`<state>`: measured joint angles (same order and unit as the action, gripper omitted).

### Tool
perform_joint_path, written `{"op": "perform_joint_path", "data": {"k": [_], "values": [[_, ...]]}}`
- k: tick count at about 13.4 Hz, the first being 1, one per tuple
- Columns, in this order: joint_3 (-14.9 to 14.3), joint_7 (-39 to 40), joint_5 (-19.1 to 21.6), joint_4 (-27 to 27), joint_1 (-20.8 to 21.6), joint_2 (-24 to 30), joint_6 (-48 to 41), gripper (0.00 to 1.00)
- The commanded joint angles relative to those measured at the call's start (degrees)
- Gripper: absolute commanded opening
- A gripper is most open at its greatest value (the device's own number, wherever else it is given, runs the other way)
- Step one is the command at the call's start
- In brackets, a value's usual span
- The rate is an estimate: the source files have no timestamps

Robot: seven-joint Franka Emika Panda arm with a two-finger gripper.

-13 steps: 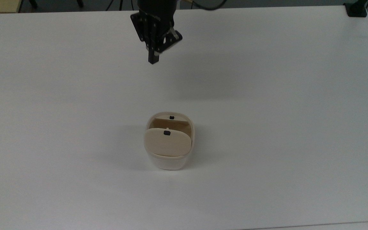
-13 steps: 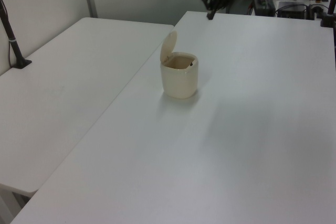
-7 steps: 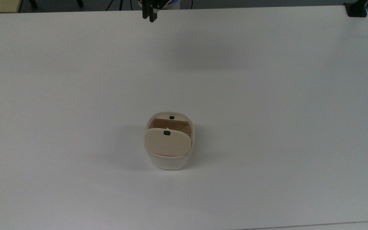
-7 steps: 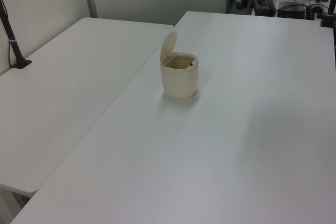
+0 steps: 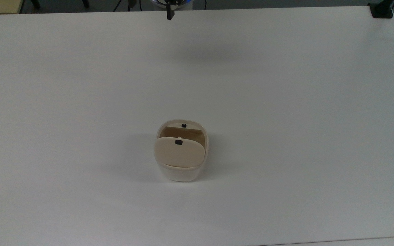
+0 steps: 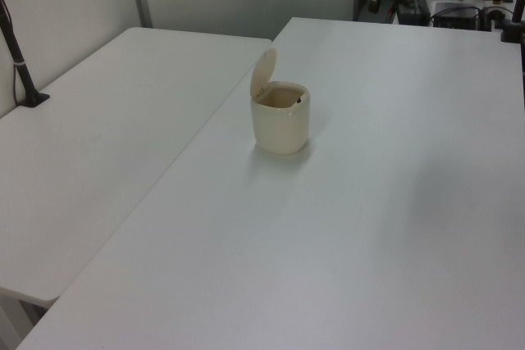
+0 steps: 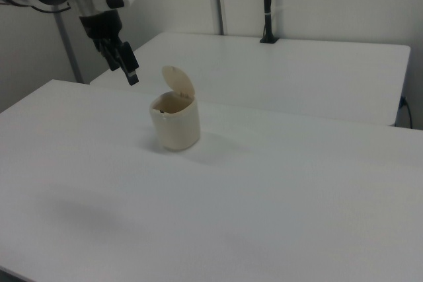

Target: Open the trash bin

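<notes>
Smooth rounded-square cream bin (image 5: 180, 150), lid (image 7: 179, 83) upright (beige), on white bench (image 5: 286, 102); well apart from raised pincer (image 7: 131, 73), empty, opening unclear.

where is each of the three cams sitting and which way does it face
Top view: high above the table, looking down on the trash bin; the gripper pokes in at the top edge.
Left view: raised off one table corner, facing the bin.
Right view: lower, opposite side; arm and gripper beside the bin.
Left and right views share the bin's raised lid.
</notes>
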<state>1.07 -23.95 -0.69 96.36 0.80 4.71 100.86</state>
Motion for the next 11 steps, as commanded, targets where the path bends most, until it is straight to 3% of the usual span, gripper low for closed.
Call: {"op": "perform_joint_path", "data": {"k": [1, 6, 11], "values": [[-2.21, 11.33, -0.45, 1.55, 0.61, 1.53, -0.49, 1.00], [-2.31, 20.07, -1.68, 0.85, 0.61, 0.39, -0.31, 1.00], [-2.30, 21.32, -1.60, 0.85, 0.79, 0.56, -1.10, 1.00]]}}
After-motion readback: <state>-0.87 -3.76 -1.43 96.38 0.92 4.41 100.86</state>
